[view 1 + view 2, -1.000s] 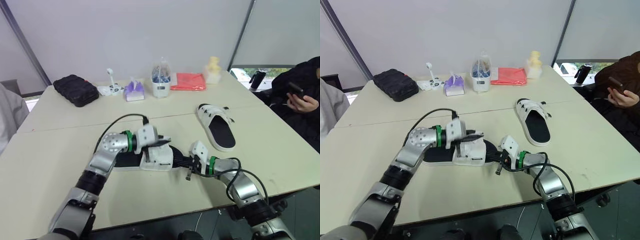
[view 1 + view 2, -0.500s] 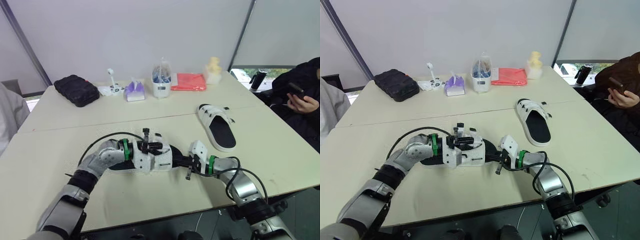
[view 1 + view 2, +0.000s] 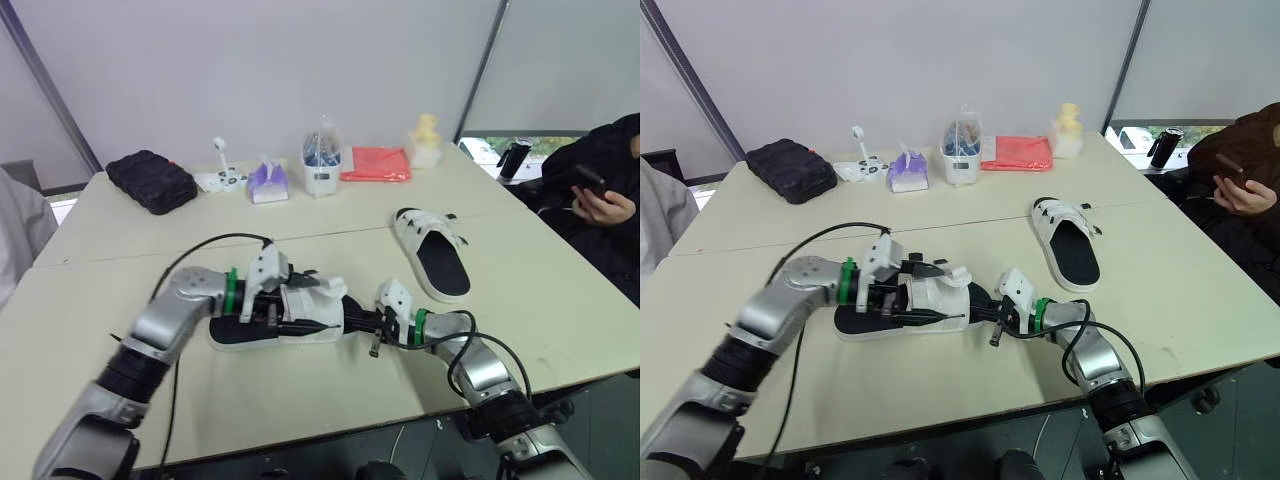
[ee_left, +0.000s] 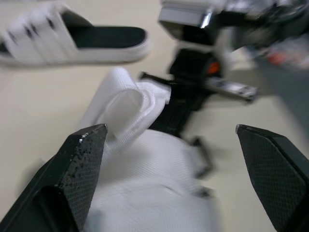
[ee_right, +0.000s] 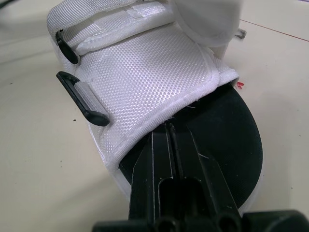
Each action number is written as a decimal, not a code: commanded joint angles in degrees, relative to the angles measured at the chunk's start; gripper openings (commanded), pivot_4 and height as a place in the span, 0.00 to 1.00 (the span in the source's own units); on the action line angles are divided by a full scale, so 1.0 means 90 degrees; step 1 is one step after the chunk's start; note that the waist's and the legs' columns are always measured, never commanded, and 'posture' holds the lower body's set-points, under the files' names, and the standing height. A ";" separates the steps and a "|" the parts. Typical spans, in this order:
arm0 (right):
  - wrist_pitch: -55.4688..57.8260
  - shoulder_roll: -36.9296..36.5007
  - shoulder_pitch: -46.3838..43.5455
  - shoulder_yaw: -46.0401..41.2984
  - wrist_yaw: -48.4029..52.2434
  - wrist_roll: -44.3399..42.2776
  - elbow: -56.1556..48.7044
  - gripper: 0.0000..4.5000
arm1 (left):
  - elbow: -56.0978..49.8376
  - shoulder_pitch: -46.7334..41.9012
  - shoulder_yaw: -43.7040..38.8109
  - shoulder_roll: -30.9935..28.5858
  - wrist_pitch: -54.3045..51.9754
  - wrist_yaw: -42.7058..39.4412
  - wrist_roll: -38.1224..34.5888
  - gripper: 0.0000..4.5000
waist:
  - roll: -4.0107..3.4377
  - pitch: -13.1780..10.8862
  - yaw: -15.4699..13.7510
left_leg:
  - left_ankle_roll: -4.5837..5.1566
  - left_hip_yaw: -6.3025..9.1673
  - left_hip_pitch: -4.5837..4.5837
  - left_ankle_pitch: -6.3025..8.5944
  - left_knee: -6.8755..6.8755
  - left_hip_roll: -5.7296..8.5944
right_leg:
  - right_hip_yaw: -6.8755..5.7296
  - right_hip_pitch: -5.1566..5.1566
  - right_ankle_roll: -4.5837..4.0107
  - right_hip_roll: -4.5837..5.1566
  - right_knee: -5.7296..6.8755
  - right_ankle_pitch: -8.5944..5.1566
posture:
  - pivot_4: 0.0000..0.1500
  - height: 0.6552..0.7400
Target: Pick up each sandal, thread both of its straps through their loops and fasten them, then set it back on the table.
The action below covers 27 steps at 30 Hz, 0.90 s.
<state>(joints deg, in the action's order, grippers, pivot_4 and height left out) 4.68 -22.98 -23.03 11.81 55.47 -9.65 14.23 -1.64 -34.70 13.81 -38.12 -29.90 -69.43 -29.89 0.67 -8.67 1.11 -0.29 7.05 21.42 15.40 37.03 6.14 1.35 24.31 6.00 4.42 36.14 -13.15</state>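
Broadly, the table (image 3: 560, 300) carries two sandals. The far sandal (image 3: 432, 250) lies at centre right of the head views, untouched. The near sandal (image 3: 300, 325) lies flat at lower centre, and we judge it to be the one in hand.

The left gripper (image 3: 308, 298) hovers over its white upper with the fingers spread wide, gripping nothing. The right gripper (image 5: 170, 130) comes in from the toe end, its fingers closed together and lying on the black footbed, tips touching the edge of the upper. Whether they nip that edge, we cannot tell.

The loose strap (image 4: 130, 108) curls up off the upper in the left wrist view, unthreaded. Two black loops (image 5: 82, 99) stand along the side of the upper in the right wrist view, the lower one empty, the upper one with a strap already through it.

To do this well, we would keep the right gripper pressing the sandal steady, so it cannot slide. We would close the left fingers on the strap close to its free end, not on the curl. We would straighten it first, then feed it square to its loop, since a twisted end is likely to jam.
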 commanded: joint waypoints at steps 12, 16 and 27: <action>-0.0057 0.0161 -0.0123 0.0155 0.0002 0.0226 0.0415 0.00 | 0.5139 -0.3081 -0.0065 0.0988 0.2450 0.0552 0.1873 0.99 | 0.0012 0.0002 -0.0006 | -0.0009 0.0004 -0.0006 -0.0005 0.0003 0.0006 | -0.0008 -0.0011 -0.0001 0.0002 -0.0005 0.0001 | 1.00 1.00; -0.0086 0.0177 -0.0160 0.0156 0.0013 0.0241 0.0456 0.00 | 0.6644 -0.3644 -0.0056 0.1506 0.3279 0.0721 0.2460 0.99 | 0.0015 0.0000 0.0002 | -0.0042 -0.0014 0.0002 -0.0013 -0.0004 0.0002 | -0.0006 0.0015 -0.0001 0.0012 -0.0006 0.0001 | 1.00 1.00; -0.0123 0.0224 -0.0079 0.0226 -0.0057 0.0294 0.0399 0.00 | 0.8165 -0.4436 -0.1009 0.1989 -0.0152 -0.0218 0.2135 0.99 | 0.0020 -0.0003 0.0030 | 0.0004 -0.0026 0.0004 0.0012 0.0011 0.0003 | -0.0007 0.0016 0.0004 0.0000 0.0006 0.0001 | 1.00 1.00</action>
<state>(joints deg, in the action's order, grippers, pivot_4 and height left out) 2.90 -21.21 -24.86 12.30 55.24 -9.00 17.04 71.62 -72.74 6.89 -19.77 -26.90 -70.21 -9.65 0.84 -8.69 1.37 -0.26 6.82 21.45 15.51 37.13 6.17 1.28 24.45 6.03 4.42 36.19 -13.15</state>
